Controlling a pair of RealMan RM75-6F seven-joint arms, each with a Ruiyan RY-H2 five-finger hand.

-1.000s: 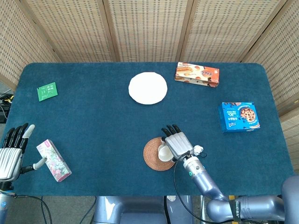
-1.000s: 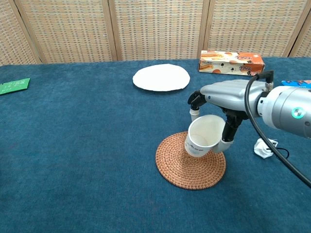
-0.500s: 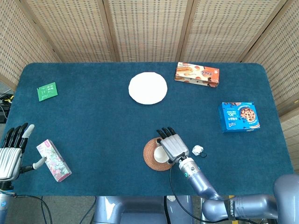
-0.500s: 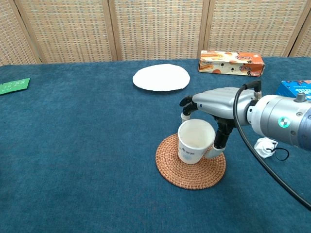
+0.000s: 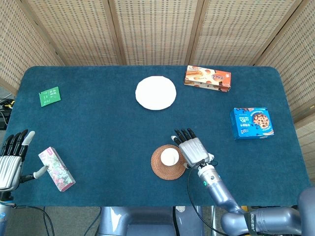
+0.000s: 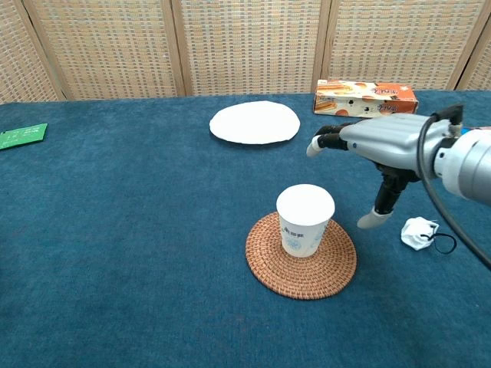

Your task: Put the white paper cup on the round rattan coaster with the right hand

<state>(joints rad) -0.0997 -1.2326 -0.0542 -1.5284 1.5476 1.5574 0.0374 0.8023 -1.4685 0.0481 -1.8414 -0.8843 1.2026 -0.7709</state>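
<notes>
The white paper cup (image 6: pixel 304 219) (image 5: pixel 169 157) stands upright on the round rattan coaster (image 6: pixel 301 264) (image 5: pixel 160 168), near the table's front middle. My right hand (image 6: pixel 376 146) (image 5: pixel 194 149) hovers just right of the cup with its fingers spread, apart from it and holding nothing. My left hand (image 5: pixel 12 161) is at the table's front left edge, fingers extended and empty; the chest view does not show it.
A white round plate (image 5: pixel 156 92) lies behind the coaster. An orange snack box (image 5: pixel 207 78) and a blue cookie box (image 5: pixel 251 123) sit at the right. A crumpled white scrap (image 6: pixel 419 233) lies right of my right hand. A floral box (image 5: pixel 56 168) and a green card (image 5: pixel 49 96) are at the left.
My right hand has set the cup upright on the coaster, let go of it and drawn away to the right. The left hand has stayed put.
</notes>
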